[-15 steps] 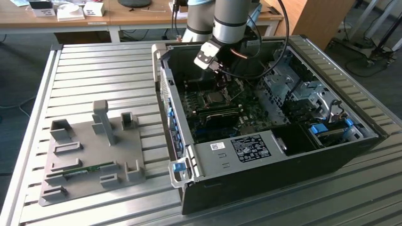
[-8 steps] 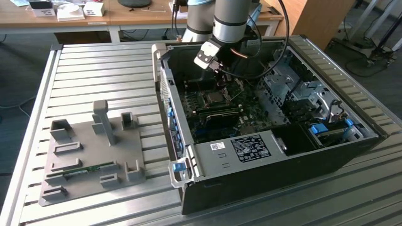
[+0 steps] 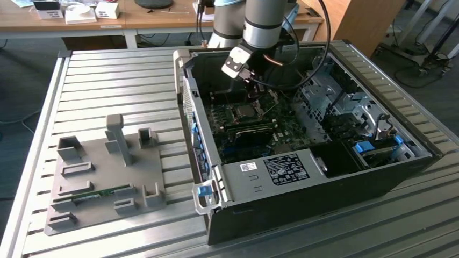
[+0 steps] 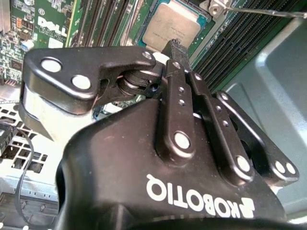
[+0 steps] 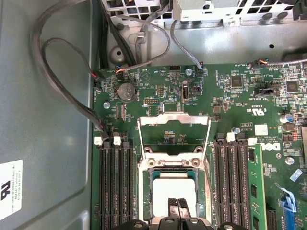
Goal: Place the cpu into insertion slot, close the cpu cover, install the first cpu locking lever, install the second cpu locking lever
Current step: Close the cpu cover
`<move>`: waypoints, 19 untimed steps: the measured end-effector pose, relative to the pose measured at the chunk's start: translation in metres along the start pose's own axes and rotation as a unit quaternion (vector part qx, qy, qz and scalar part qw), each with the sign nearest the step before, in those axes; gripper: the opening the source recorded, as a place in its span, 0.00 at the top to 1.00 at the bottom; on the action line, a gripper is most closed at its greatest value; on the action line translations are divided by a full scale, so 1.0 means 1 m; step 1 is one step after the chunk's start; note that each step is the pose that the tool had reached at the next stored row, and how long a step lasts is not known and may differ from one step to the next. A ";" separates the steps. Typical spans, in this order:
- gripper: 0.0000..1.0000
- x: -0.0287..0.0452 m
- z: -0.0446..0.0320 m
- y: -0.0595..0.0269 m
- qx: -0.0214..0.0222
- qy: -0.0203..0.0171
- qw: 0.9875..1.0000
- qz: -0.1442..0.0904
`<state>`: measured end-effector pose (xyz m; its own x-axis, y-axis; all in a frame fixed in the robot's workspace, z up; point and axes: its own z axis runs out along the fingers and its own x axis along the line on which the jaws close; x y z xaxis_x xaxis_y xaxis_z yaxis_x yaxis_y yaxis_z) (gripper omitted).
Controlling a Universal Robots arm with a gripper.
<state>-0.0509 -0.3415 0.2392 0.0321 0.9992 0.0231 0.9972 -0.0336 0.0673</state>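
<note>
The cpu (image 5: 171, 188) lies flat inside the insertion slot (image 5: 146, 191) on the green motherboard; its dull silver top also shows in the second wrist view (image 4: 169, 25) and the exterior view (image 3: 245, 111). My gripper (image 5: 178, 208) stands right over the cpu, its two black fingertips (image 5: 172, 207) pressed together and shut, with nothing visible between them. In the exterior view the gripper (image 3: 251, 97) reaches down into the open computer case. The cpu cover (image 5: 173, 119), a silvery frame with a cut-out window, is swung open past the slot's far edge. A thin metal lever (image 4: 268, 12) sticks out beside the slot.
Long black memory slots (image 5: 115, 182) flank the socket on both sides. Grey cables (image 5: 62, 67) loop along the case wall. A grey metal box with a white label (image 3: 283, 169) sits at the case front. A grey fixture plate (image 3: 107, 172) lies on the slatted table at the exterior view's left.
</note>
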 end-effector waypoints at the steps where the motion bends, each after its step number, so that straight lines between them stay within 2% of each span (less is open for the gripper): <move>1: 0.89 0.0000 -0.0009 0.0001 0.000 0.000 1.000 0.000; 19: 0.89 0.0001 -0.0037 0.0003 0.000 0.000 1.000 0.000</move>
<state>-0.0509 -0.3414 0.2429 0.0321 0.9992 0.0233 0.9972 -0.0337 0.0674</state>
